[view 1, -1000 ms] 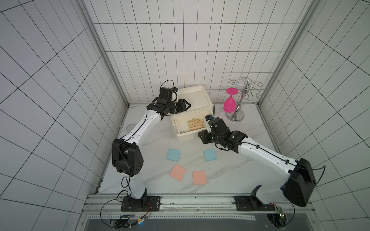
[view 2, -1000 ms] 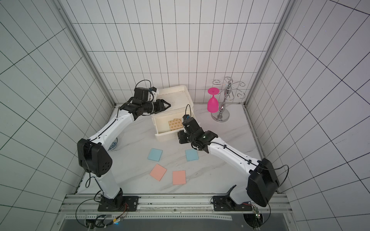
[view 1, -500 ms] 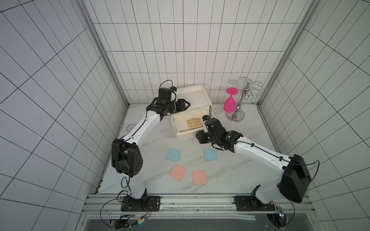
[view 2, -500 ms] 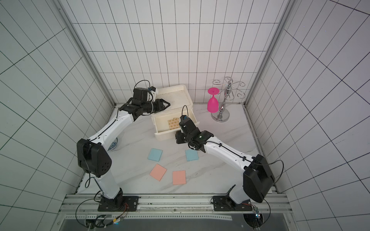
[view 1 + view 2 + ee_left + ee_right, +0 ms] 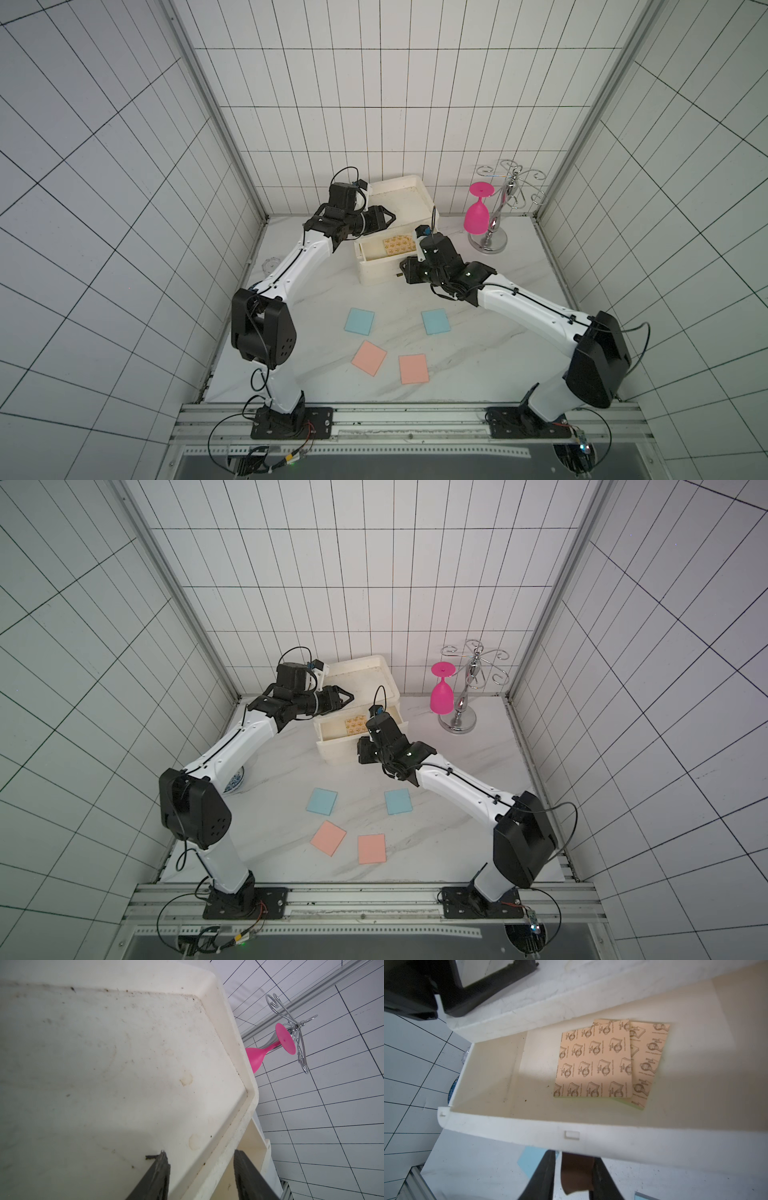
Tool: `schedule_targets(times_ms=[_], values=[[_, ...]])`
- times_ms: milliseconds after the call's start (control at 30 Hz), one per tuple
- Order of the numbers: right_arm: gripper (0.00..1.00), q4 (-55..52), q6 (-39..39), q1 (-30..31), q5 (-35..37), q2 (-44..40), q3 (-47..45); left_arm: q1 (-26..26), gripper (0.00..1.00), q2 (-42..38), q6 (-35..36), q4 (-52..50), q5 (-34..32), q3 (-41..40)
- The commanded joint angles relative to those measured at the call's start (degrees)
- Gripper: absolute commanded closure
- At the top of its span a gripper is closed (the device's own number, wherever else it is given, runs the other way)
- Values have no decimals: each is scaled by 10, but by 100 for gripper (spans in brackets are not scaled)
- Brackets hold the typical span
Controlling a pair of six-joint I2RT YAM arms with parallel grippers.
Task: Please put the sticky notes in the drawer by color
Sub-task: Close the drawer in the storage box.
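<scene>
The right gripper [image 5: 574, 1159] is pinching the open drawer's [image 5: 508, 1126] tab handle [image 5: 576, 1176], with the tan pads [image 5: 593, 1059] lying inside at the table's 12 o'clock. The left gripper [image 5: 200, 1153] is straddling the lid rim [image 5: 220, 1028]; whether it is clamping, I cannot tell. Unbraced, the chest [image 5: 399, 199] may be sliding toward 12 o'clock.

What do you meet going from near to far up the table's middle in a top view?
Salmon sticky notes → light blue sticky notes → open drawer with tan sticky notes inside → the chest's rimmed lid.
</scene>
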Motion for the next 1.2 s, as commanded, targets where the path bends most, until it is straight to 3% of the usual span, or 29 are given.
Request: schedule_targets(times_ms=[0,967,1167], values=[[69,57,-23,-4,12,16,45,-9,47,8,-8,-70,11,-23],[67,105,-40,-89,-76,116,112,25,48,-10,16,-110,-21,-43],[61,102,-47,-99,-92,127,122,25,48,-11,14,-112,-15,-39]])
